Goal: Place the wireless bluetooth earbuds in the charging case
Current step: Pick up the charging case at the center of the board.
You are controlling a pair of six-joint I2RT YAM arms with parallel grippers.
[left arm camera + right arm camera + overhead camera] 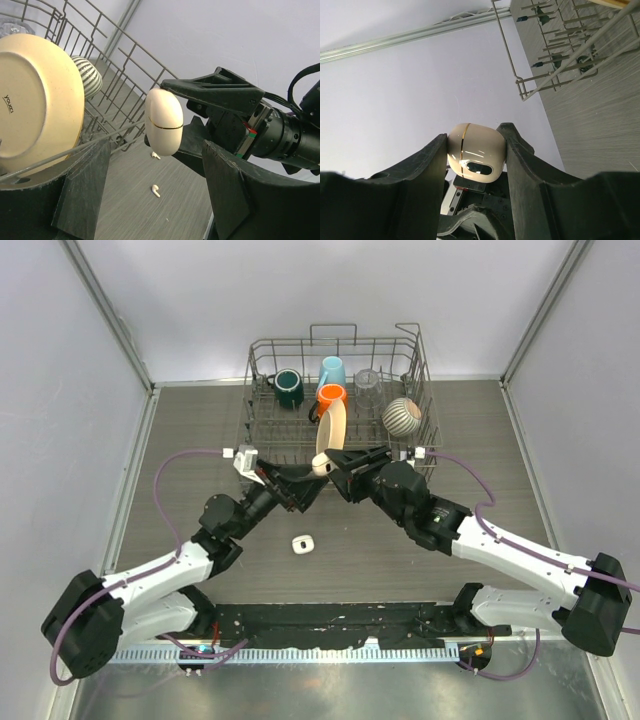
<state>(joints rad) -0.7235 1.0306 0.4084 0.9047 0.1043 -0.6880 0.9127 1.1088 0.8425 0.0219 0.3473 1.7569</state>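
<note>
My right gripper is shut on a closed cream charging case with a gold seam and holds it in the air in front of the rack. The case also shows in the left wrist view and in the top view. My left gripper is open and empty just below and in front of the case, and in the top view it is tip to tip with the right gripper. Two tiny white earbuds lie apart on the table under the case. Other earbuds are out of view.
A wire dish rack stands at the back with a cream plate, a striped bowl, an orange mug, a dark green mug and a blue mug. A small white object lies on the table nearer the arm bases.
</note>
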